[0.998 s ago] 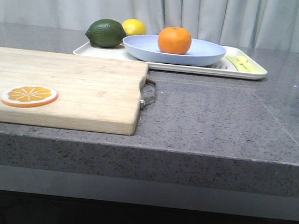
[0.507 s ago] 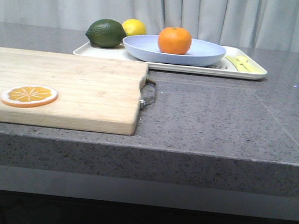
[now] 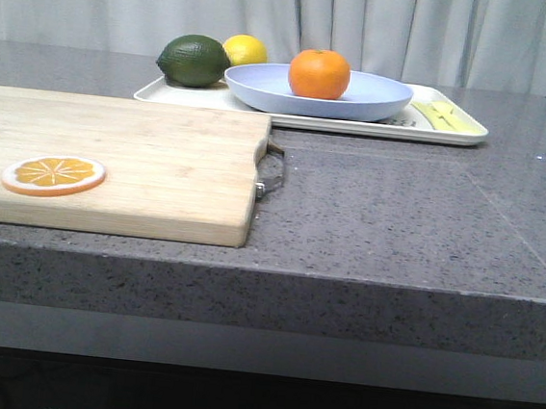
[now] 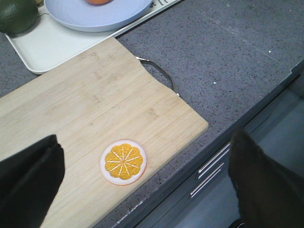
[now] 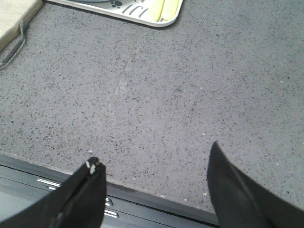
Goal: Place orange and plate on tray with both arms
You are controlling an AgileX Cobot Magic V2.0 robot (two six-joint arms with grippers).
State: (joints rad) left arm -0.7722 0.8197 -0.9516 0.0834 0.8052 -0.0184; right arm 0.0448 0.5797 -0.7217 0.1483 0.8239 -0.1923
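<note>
The orange (image 3: 319, 73) sits in the lavender-blue plate (image 3: 360, 102), and the plate rests on the white tray (image 3: 454, 133) at the back of the counter. The left wrist view shows the plate (image 4: 95, 14), a sliver of the orange (image 4: 99, 1) and the tray (image 4: 42, 47). The right wrist view shows the tray's yellow-green marked corner (image 5: 161, 12). My left gripper (image 4: 145, 164) is open and empty, above the cutting board's front edge. My right gripper (image 5: 154, 159) is open and empty, above the counter's front edge. Neither gripper shows in the front view.
A wooden cutting board (image 3: 142, 163) lies at the front left with a flat orange slice (image 3: 53, 175) on it. A dark green avocado (image 3: 193, 61) and a yellow lemon (image 3: 245, 49) sit on the tray's left end. A grey curtain hangs behind.
</note>
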